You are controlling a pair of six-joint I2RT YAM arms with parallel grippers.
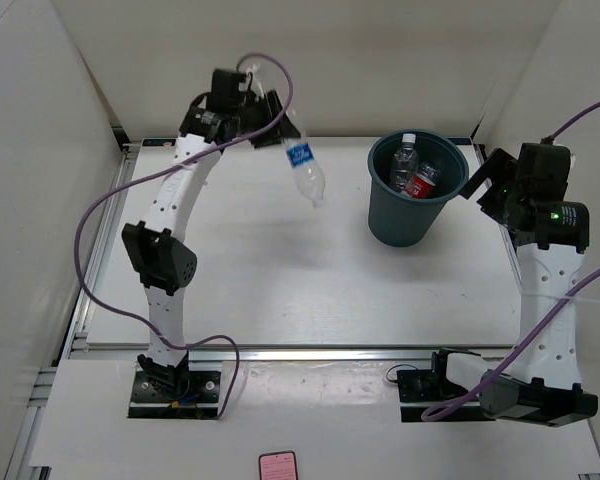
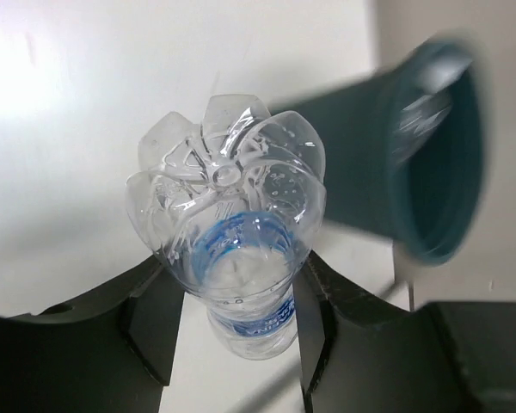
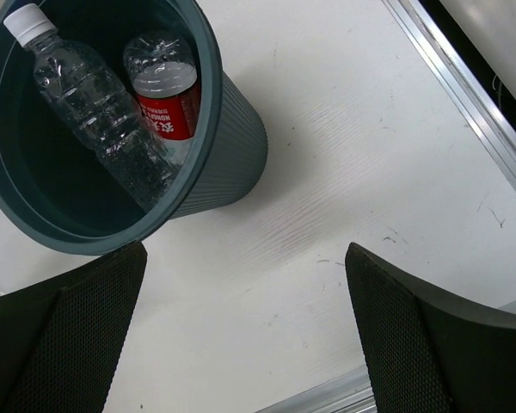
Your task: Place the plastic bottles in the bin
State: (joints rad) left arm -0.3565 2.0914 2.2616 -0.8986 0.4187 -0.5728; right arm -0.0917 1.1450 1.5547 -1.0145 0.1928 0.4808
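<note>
My left gripper [image 1: 276, 128] is shut on the base end of the blue-labelled bottle [image 1: 305, 170] and holds it in the air at the back of the table, left of the bin [image 1: 416, 190]. In the left wrist view the bottle [image 2: 228, 224] points neck outward between my fingers [image 2: 155, 318], with the bin [image 2: 430, 146] to the right. The dark teal bin holds an unlabelled bottle [image 3: 95, 103] and a red-labelled bottle [image 3: 165, 99]. My right gripper [image 3: 245, 344] is open and empty beside the bin's right side [image 1: 485, 185]. The short black-capped bottle is out of view.
White walls close the table at the back and both sides. A metal rail [image 1: 310, 350] runs along the table's near edge. A small pink object [image 1: 278, 465] lies on the near ledge.
</note>
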